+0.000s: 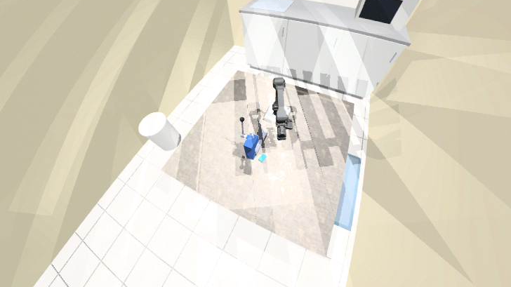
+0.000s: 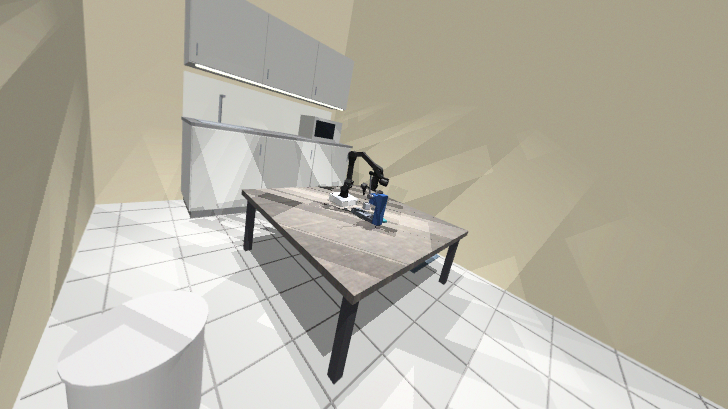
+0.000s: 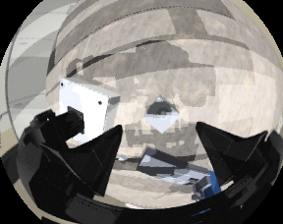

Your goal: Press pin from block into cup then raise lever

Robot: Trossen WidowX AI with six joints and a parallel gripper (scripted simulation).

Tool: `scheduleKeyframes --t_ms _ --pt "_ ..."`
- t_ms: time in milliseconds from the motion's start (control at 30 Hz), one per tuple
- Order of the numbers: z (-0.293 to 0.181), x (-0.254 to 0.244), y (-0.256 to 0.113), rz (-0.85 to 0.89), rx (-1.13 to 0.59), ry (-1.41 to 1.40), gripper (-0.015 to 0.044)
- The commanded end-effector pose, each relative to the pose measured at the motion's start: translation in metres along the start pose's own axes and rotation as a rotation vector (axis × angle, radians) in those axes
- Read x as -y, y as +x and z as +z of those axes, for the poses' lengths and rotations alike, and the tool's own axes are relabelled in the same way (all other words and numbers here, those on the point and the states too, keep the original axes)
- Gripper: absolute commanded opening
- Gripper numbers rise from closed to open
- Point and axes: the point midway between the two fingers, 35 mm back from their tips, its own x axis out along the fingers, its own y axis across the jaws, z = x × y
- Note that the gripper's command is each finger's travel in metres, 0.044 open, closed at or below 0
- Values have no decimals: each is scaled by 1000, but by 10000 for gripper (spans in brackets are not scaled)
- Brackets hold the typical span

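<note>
Below the pincer (image 1: 281, 136) (image 2: 374, 188) (image 3: 160, 127), framed between its 2 fingers in the wrist view, we see what we take to be the pale block (image 3: 161, 119), apparently on the table (image 1: 279, 201) (image 2: 322, 232) and apart from the press bed (image 3: 166, 164). Our pincer is wide, with nothing between its fingers; we judge that opening leaves room to come down around the block's 2 sides. We cannot make out the pin.

Beside the pincer stands the blue press (image 1: 250, 147) (image 2: 379, 208) (image 3: 214, 185), its lever (image 1: 242, 127) (image 2: 370, 181) upright, which should leave the punch raised for loading. Near the press's foot, away from the pincer, lies a small turquoise piece (image 1: 262, 157) (image 2: 384, 220); we cannot tell its use. Loading comes next, in our judgement: we would square the pincer to the block first, since a skewed grip could set the pin off the punch's line.
</note>
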Motion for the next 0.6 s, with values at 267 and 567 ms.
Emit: scheduleKeyframes --t_ms 267,567 --pt "2 -8 1 -217 -56 674 440" --pt "2 -9 3 -216 -56 674 440"
